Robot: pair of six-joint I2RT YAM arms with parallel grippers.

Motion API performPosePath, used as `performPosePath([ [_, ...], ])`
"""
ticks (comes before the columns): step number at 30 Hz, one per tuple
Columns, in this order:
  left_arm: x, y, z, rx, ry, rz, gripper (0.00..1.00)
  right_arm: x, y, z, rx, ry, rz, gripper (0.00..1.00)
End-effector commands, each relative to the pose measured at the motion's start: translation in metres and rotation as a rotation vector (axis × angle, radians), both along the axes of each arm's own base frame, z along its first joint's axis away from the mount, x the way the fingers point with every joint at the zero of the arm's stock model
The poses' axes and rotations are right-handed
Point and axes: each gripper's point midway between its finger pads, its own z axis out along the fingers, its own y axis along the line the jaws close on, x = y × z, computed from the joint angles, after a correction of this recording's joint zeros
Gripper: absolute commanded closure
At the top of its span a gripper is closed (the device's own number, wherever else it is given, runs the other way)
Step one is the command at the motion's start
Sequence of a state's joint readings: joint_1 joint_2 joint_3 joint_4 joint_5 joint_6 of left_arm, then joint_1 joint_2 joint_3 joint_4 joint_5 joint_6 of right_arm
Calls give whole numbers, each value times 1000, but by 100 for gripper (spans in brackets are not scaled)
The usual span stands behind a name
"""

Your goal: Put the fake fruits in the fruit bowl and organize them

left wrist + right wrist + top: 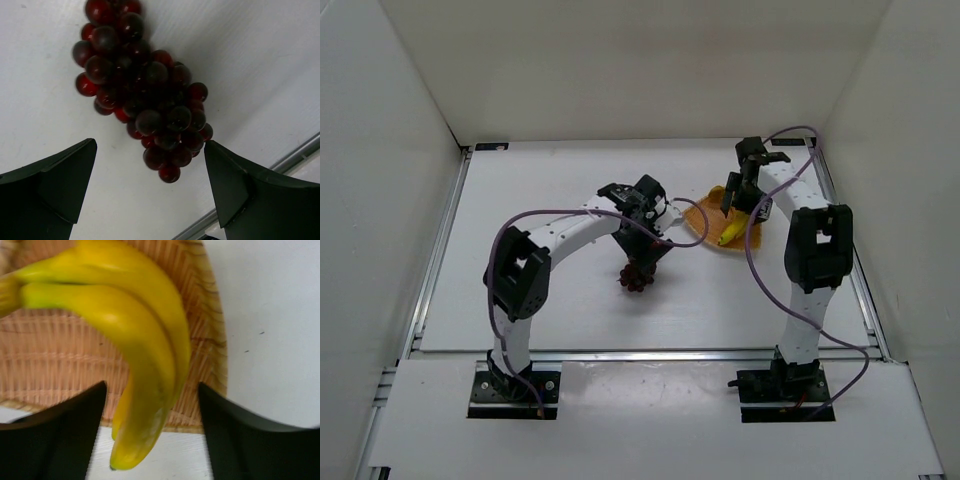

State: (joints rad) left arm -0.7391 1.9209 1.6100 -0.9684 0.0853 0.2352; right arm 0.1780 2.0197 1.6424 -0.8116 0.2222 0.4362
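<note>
Left gripper [150,144] jaws spread full, empty, straddling the lower end of the grapes [145,95]. Bunch lies on the table [550,310], long axis running diagonally away from the gripper. Left arm nearest. Off to the right, apart: fruit bowl [698,215]. Inside it the banana [145,340], stem end deep, tips overhanging the rim. Over it the right gripper [151,385], parted, clear of it.

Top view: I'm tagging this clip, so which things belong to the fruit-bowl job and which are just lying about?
Job: grapes, on the table; banana bunch; woven basket under it.
Just there, rig parts only: purple cables; metal rail.
</note>
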Motion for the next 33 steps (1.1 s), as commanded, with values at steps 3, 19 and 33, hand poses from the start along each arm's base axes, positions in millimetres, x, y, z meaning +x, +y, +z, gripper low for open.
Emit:
performPosePath([
  [3,-18,-19,-8,-42,148,-44,0,15,12,53,49,-115,22,14],
  [19,14,-26,-26,38,102,-20,75,-34,-12,164,11,-432,-49,12],
  [33,124,-112,111,-186,-534,-44,82,-60,-33,122,27,-407,-131,11],
])
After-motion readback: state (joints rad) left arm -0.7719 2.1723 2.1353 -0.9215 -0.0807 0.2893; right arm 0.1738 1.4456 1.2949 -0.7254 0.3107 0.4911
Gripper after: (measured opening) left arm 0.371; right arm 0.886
